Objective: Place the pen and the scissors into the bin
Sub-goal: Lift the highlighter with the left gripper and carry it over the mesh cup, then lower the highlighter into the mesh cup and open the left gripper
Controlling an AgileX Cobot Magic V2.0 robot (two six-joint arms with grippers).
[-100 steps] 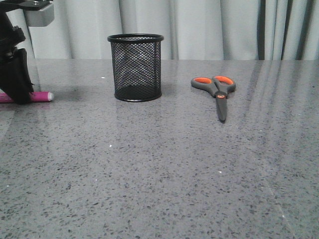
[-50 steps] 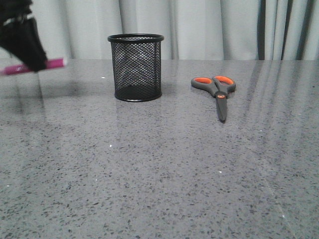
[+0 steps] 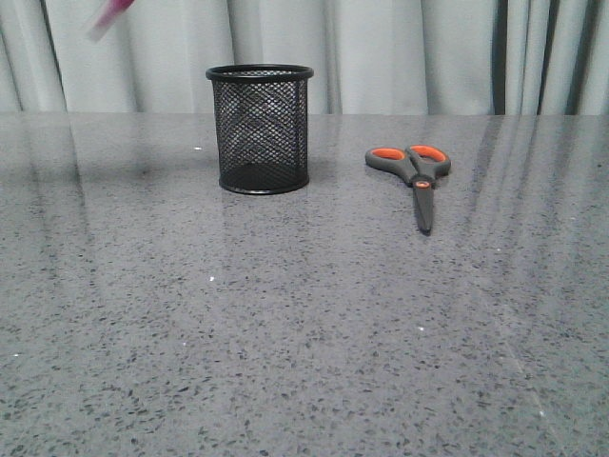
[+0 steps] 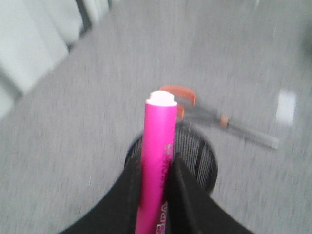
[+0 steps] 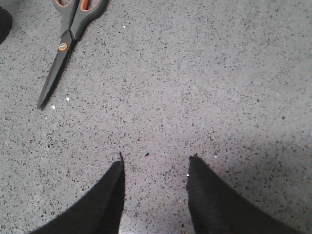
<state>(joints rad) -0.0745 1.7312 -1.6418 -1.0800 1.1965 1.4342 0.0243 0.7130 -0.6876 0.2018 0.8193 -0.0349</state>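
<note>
Two things rest on the tabletop [image 3: 285, 333]: the bin [image 3: 260, 129] upright toward the far edge, left of centre, and beside it the scissors [image 3: 415, 179] flat, blades pointing at the near edge. The left gripper [image 4: 155, 180] clamps the pen [image 4: 157, 165] aloft, white tip outward. The right gripper [image 5: 155, 173] is spread, holding nothing.

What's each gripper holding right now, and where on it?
The left gripper clamps the slim magenta pen along its barrel, white tip free. The right gripper is open and holds nothing.
</note>
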